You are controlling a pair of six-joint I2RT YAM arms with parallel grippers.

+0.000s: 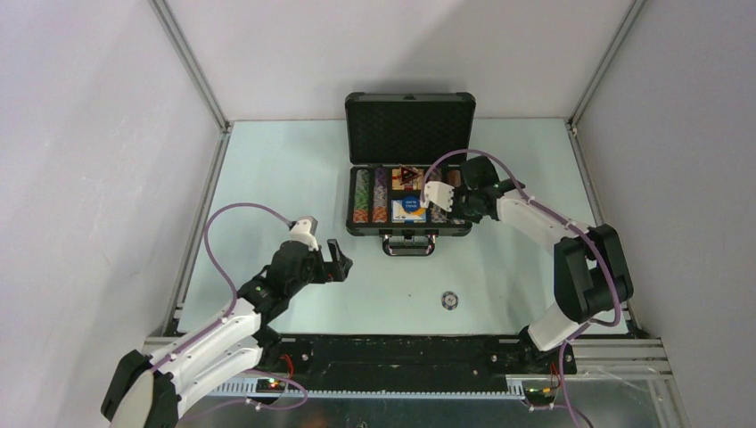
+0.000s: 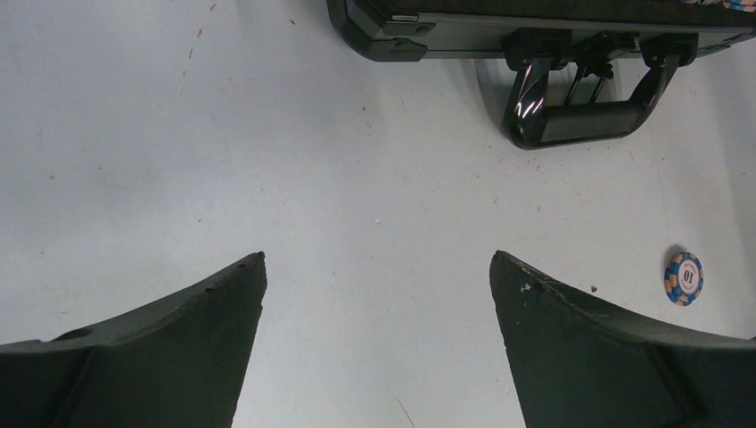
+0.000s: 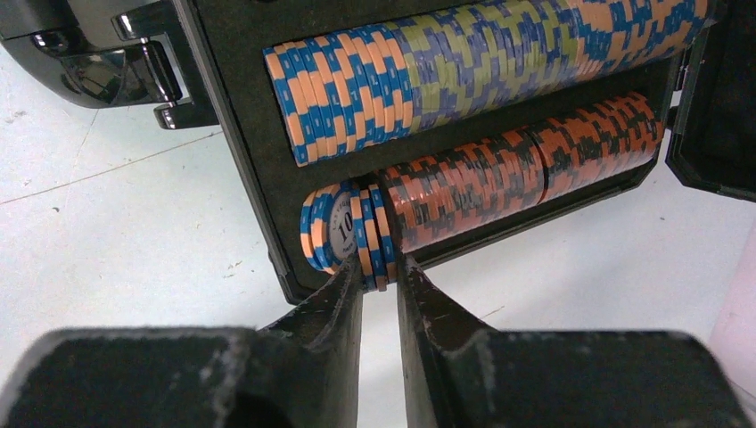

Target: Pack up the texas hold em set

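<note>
Right wrist shows the right claw (image 3: 379, 272), narrow, straddling blue-orange chips (image 3: 365, 232) in the briefcase (image 3: 241, 160) row; whether it grips them is unclear. Next, the right claw must keep working on those chips in the briefcase while the wide-open left claw (image 2: 379, 259) stays still.

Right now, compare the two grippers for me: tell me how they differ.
The left gripper is wide open; the right gripper has its fingers nearly together. The left hangs over bare table with nothing between its fingers; the right's tips flank the edge of the blue-striped chips at the end of a row in the case. Both have dark fingers.
</note>
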